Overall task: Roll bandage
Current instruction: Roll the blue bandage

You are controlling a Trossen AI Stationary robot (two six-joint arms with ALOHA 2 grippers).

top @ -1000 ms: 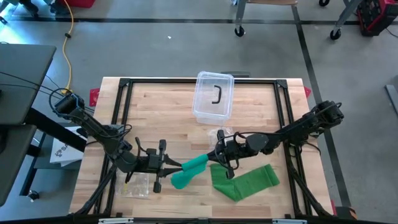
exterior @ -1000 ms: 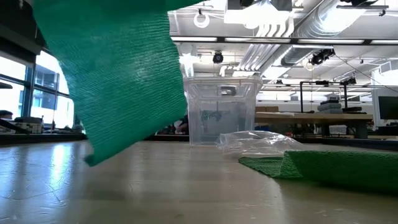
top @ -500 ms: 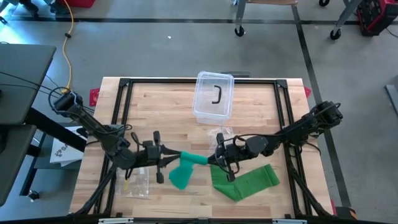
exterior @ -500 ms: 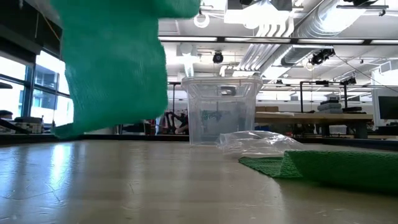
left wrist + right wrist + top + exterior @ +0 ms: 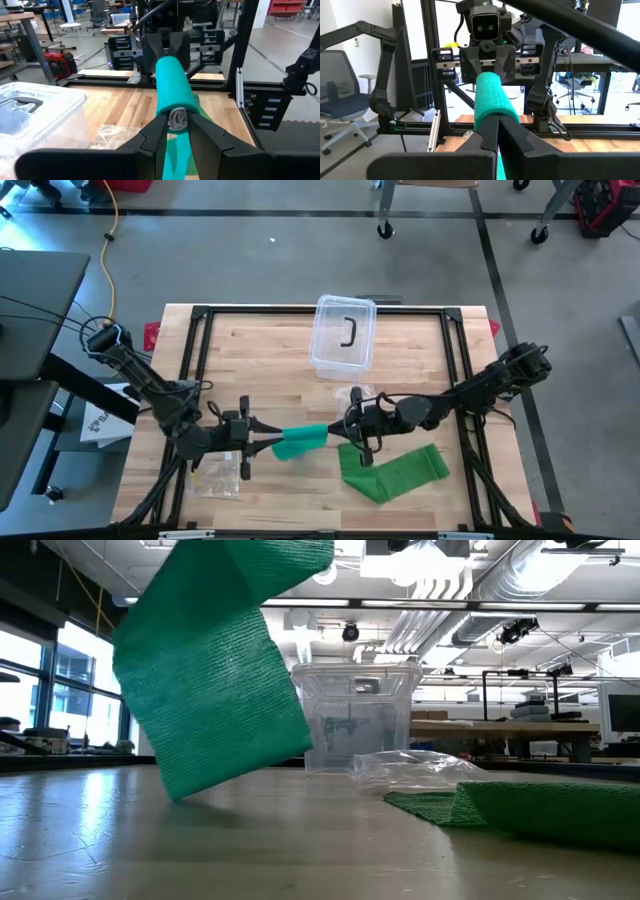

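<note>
Wooden table (image 5: 260, 360) in a workshop, and the green bandage roll (image 5: 301, 441) hangs mid-air, long axis running straight between the arms. Left gripper (image 5: 262, 448) pinches one end, right gripper (image 5: 343, 429) is clamped on the other, loose tail (image 5: 215, 700) hanging to the table

In the low view we only get part of the green bandage (image 5: 215, 680); its top runs off the picture, so neither hand shows there. From above, the bag (image 5: 215, 477) near the surface's left front corner is half hidden under the left arm, and whatever's inside is too small to tell.
</note>
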